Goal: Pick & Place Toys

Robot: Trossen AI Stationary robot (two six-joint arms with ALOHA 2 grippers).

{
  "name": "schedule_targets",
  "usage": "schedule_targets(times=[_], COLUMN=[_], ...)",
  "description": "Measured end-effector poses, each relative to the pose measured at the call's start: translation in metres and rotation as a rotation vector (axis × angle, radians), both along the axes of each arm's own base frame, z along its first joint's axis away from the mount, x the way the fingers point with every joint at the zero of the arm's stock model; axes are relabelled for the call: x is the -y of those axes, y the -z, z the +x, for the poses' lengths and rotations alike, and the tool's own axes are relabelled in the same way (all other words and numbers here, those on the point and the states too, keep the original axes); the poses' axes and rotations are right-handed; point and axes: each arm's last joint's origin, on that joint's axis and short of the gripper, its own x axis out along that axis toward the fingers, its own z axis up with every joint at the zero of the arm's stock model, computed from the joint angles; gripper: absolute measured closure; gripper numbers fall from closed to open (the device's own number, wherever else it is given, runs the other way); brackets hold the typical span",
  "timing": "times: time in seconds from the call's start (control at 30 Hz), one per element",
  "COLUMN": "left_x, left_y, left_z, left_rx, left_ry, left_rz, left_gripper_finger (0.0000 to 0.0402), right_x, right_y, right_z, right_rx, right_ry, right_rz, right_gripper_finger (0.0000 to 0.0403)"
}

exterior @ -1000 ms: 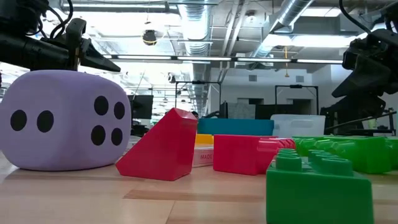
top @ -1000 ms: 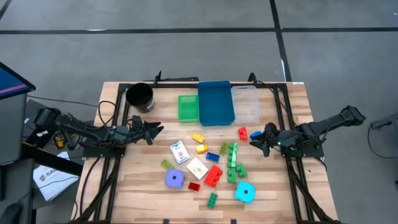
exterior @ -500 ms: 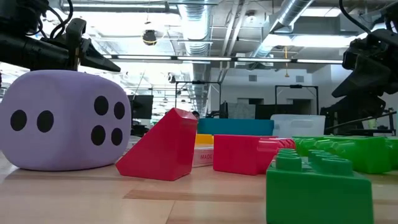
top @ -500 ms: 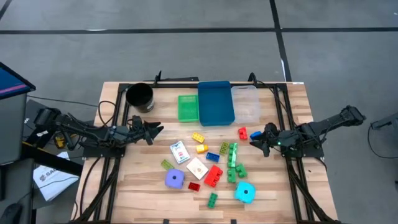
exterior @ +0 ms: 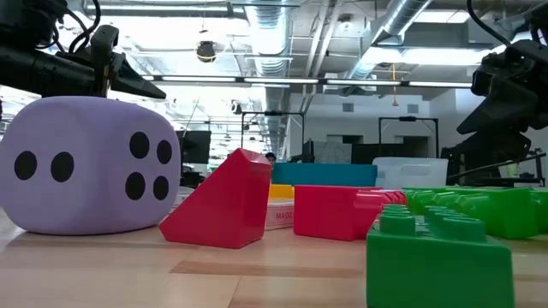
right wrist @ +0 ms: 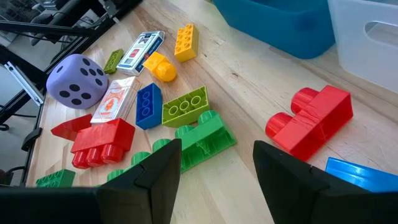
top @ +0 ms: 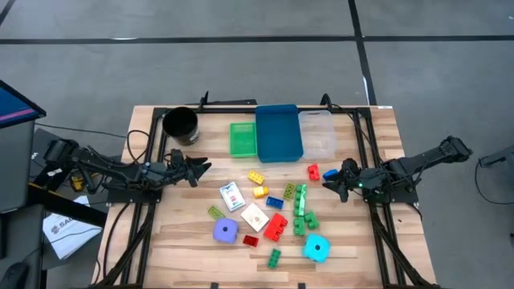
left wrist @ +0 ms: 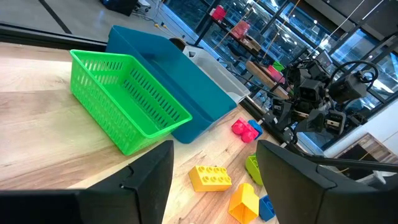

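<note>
On wood table [top: 169, 241]: scattered bricks [top: 300, 198], 2 dice [top: 226, 231].

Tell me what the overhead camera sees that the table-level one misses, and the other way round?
Only the overhead view shows the black cup, the green tray and the cyan die. Only the table-level view shows the room behind, with ceiling pipes, and the dots on the purple die's sides. Both show that die, the blue tray, and red and green bricks.
</note>
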Motion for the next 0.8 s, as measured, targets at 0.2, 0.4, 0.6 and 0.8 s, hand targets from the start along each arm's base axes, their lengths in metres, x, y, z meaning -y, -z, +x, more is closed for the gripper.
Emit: schedule_targets(times=[0.2, 0.4, 0.6, 0.8], left_x=[0.0, -0.002, -0.003, -0.003], left_y=[0.0, -0.007, -0.016, -0.019], left_z=[0.0, 0.0, 0.0, 0.0], left_rx=[0.0, 0.071, 0.171, 0.212], left_ry=[0.0, -0.046, -0.053, -0.053], left_rz=[0.0, -0.009, -0.028, -0.036], left_gripper_finger=[0.0178, 0.0178, 0.0178, 0.0178], right_x=[0.0, 0.0, 0.0, 0.0], right_y=[0.0, 0.0, 0.0, 0.0], right_z=[0.0, 0.0, 0.0, 0.0], right_rx=[0.0, 0.0, 0.0, 0.005], right_ry=[0.0, 0.0, 0.0, 0.0], right_rz=[0.0, 0.0, 0.0, 0.002], right_gripper_finger=[0.0207, 0.0207, 0.0207, 0.0207])
